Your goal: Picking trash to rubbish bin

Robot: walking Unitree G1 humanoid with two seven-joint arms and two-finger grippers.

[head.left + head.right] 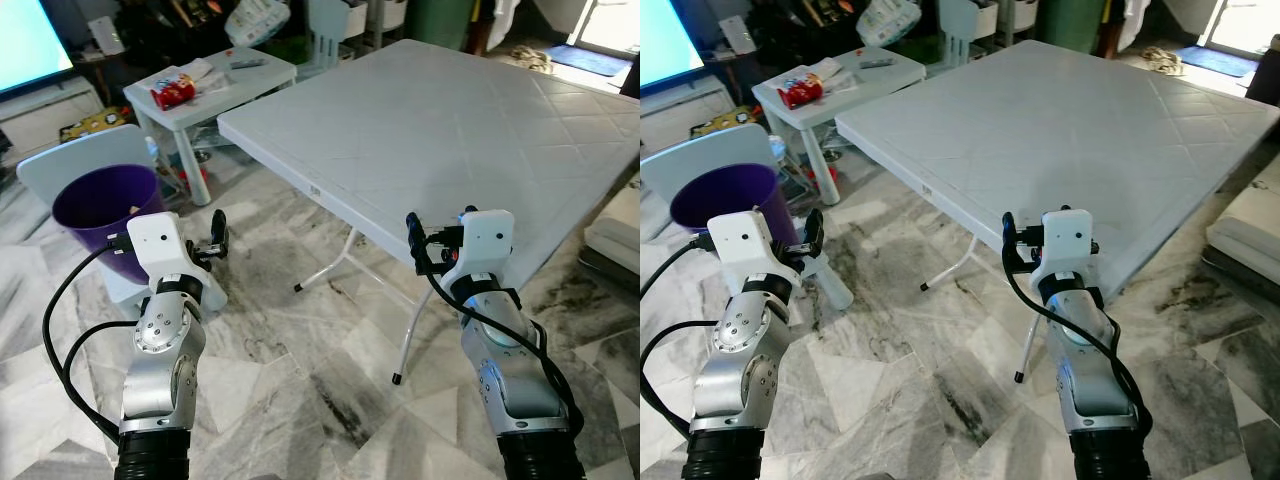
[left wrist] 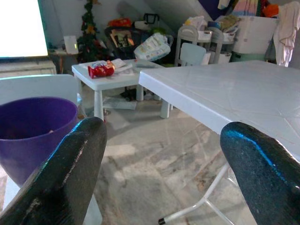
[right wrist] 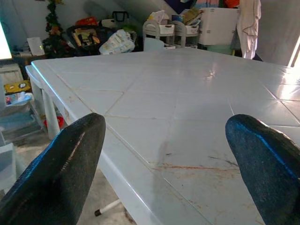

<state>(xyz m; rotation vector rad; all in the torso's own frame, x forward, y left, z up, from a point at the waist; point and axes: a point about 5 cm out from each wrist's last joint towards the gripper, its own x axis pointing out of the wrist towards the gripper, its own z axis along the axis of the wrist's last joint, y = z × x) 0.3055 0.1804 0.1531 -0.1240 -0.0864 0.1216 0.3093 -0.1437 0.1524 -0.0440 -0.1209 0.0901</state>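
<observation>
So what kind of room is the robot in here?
Most likely a lived-in home living room: marble-look tiled floor, a white folding table, a lit screen at the far left, and a small side table with snack wrappers beside a purple bin.

A large white folding counter (image 1: 450,130) with a diamond-pattern top is seen directly ahead of the right tool (image 1: 440,235), its near edge beneath that tool. Thin white folding legs (image 1: 340,262) are seen beneath it on the grey marbled floor (image 1: 300,390). A lit screen (image 1: 28,45) is located far beyond the left tool (image 1: 214,238). White shelving (image 2: 201,40) and hung clothing (image 2: 286,23) are seen well beyond both tools.
</observation>
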